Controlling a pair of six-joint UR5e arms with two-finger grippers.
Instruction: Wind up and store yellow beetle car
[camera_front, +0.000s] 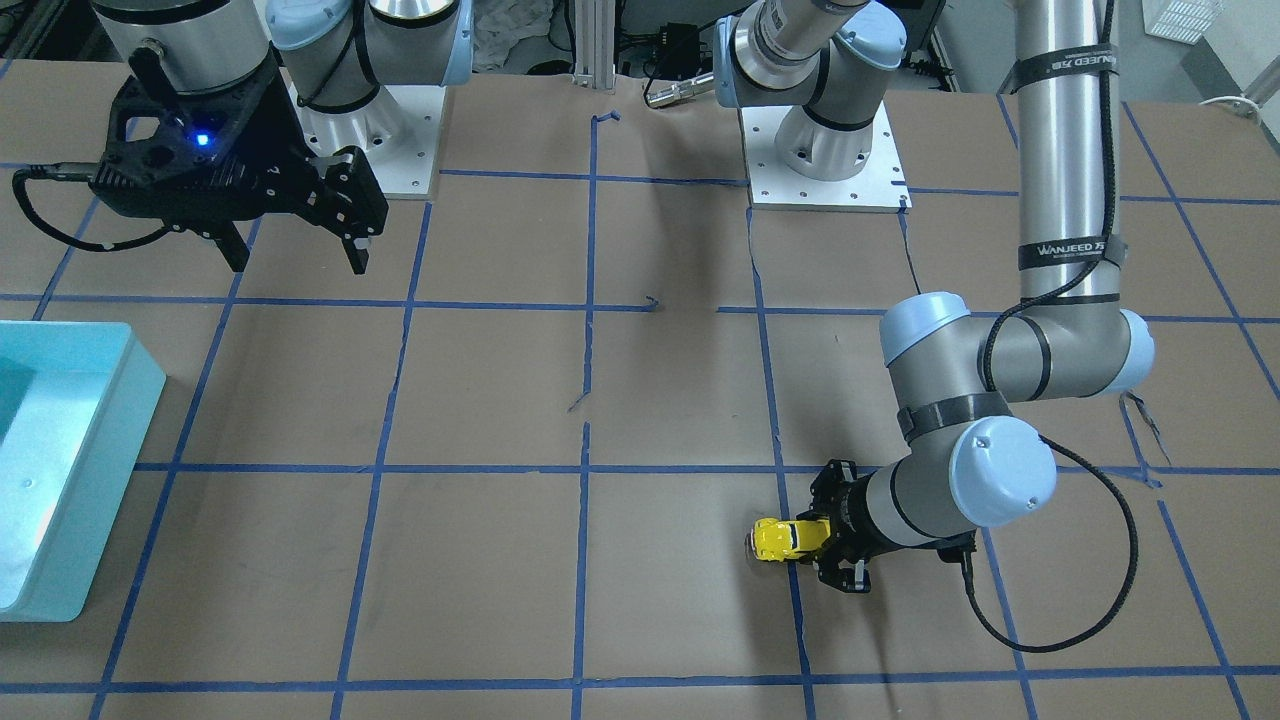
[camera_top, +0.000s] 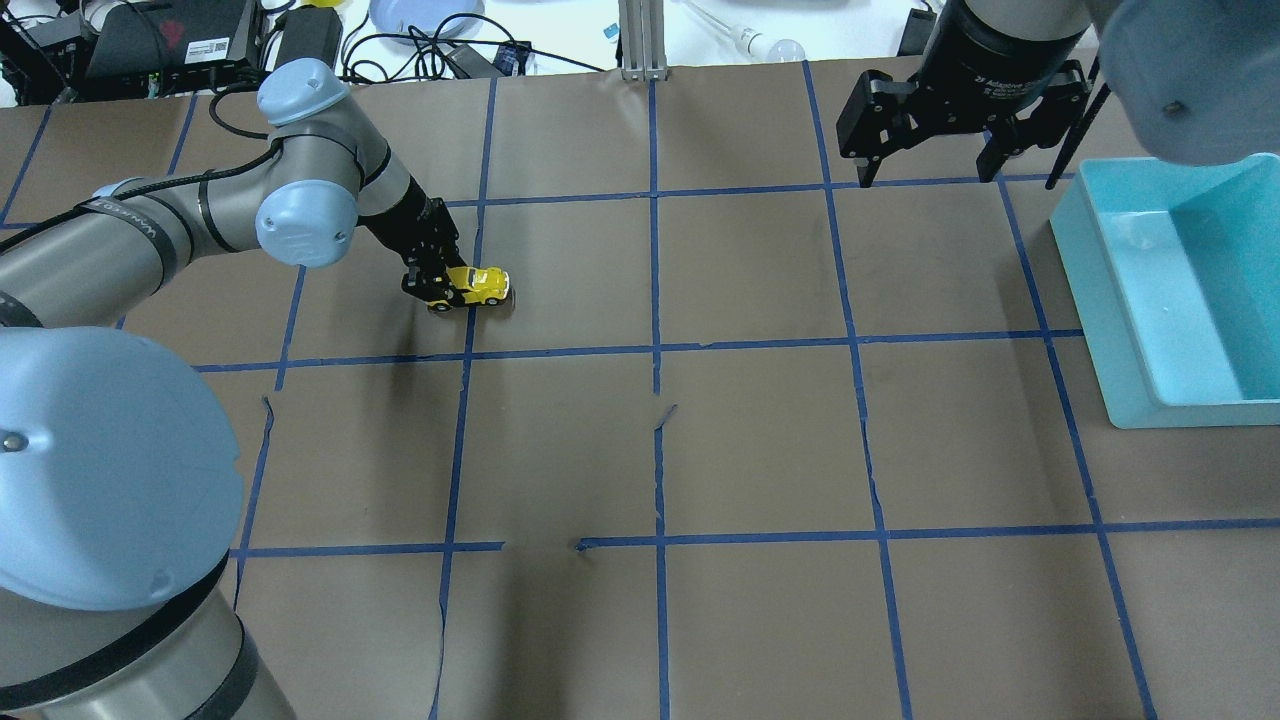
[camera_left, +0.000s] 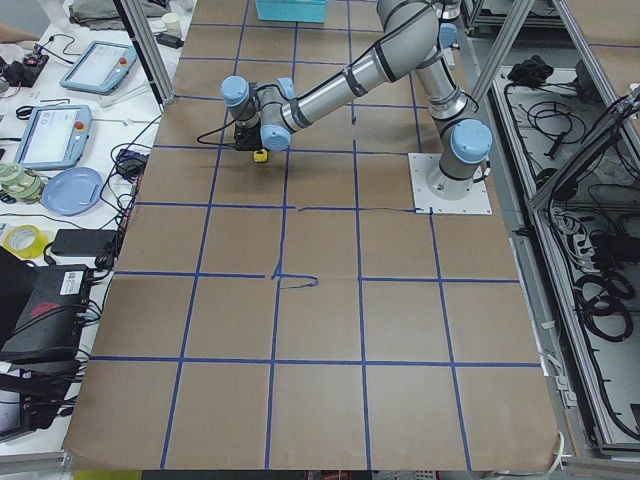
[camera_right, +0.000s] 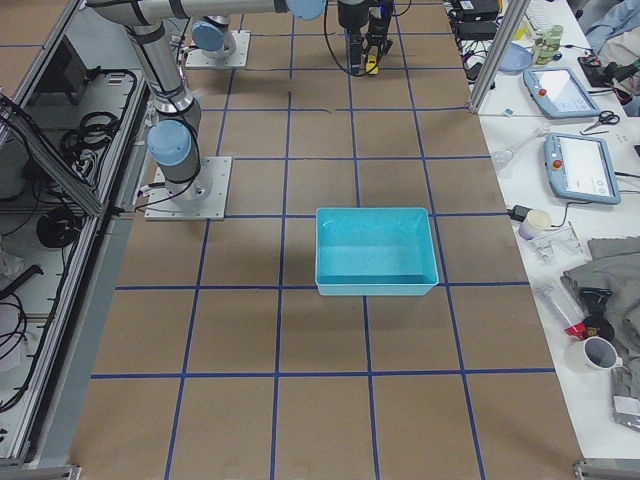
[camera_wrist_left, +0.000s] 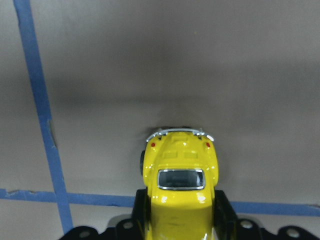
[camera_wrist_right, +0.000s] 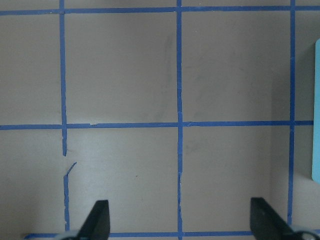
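The yellow beetle car (camera_top: 478, 287) rests on the brown table paper, wheels down. My left gripper (camera_top: 436, 287) is low at the table and shut on the car's one end; the other end sticks out free. In the left wrist view the car (camera_wrist_left: 181, 187) sits between the two black fingers (camera_wrist_left: 224, 212). In the front-facing view the car (camera_front: 785, 538) is held by the left gripper (camera_front: 822, 545). My right gripper (camera_top: 930, 150) hangs open and empty high above the table, near the teal bin. Its fingertips (camera_wrist_right: 100, 216) show spread wide over bare paper.
An empty teal bin (camera_top: 1100, 290) stands on the table to my right; it also shows in the front-facing view (camera_front: 105, 470). Blue tape lines grid the brown paper. Cables, tablets and tools lie beyond the far edge.
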